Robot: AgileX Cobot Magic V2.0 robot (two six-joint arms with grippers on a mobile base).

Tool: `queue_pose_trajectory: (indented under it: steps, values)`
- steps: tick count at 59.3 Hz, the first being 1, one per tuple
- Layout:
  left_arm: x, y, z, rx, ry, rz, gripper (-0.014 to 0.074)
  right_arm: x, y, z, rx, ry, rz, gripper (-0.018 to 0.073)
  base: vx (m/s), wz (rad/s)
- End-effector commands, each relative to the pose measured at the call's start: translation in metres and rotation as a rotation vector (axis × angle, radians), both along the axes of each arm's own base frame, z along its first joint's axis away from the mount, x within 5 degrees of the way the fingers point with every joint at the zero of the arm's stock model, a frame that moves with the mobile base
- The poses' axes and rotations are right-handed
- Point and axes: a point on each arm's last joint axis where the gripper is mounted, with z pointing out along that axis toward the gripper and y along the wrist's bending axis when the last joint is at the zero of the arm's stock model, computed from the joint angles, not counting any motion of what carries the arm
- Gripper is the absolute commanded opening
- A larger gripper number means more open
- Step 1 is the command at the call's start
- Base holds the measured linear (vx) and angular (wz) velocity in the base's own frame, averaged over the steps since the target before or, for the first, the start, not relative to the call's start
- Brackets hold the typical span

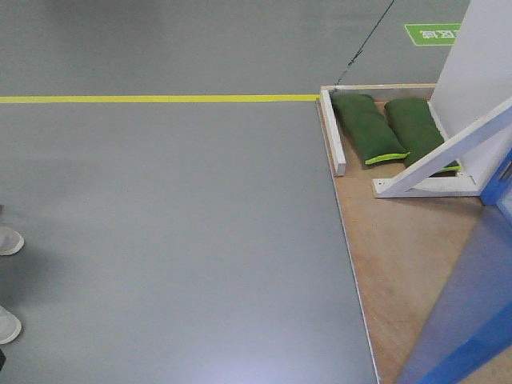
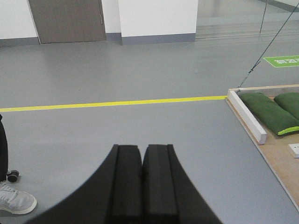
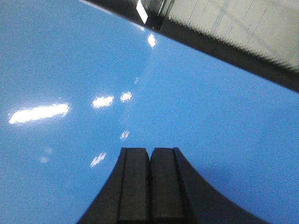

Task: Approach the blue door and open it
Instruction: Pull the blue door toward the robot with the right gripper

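At near right, the blue door is facing my right tool; it and the left tool are sitting pressed together. I am judging approach done; opening is calling for a spread tool.

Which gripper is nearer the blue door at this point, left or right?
Right. The right gripper faces the blue door close up, its glossy panel filling that wrist view. The left gripper points at open grey floor and a yellow line, no door in its view.

Green floor sign, characters unreadable
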Motion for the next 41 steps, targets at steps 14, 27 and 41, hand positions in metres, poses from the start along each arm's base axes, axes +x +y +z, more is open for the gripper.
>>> queue_pose_trajectory:
  steps: [14, 27, 41]
  values:
    - [-0.001, -0.001, 0.017, -0.009, -0.123, -0.011, 0.0073, 0.018, 0.065, 0.011, -0.12, 0.018, 0.299, 0.0012, 0.0, 0.0]
    - [-0.001, -0.001, 0.017, -0.009, -0.123, -0.011, 0.0073, 0.037, 0.079, 0.007, -0.14, 0.054, 0.314, 0.0012, 0.0, 0.0]
    - [-0.001, -0.001, 0.017, -0.009, -0.123, -0.011, 0.0073, 0.05, 0.101, 0.009, -0.133, 0.031, 0.382, 0.0012, 0.0, 0.0]
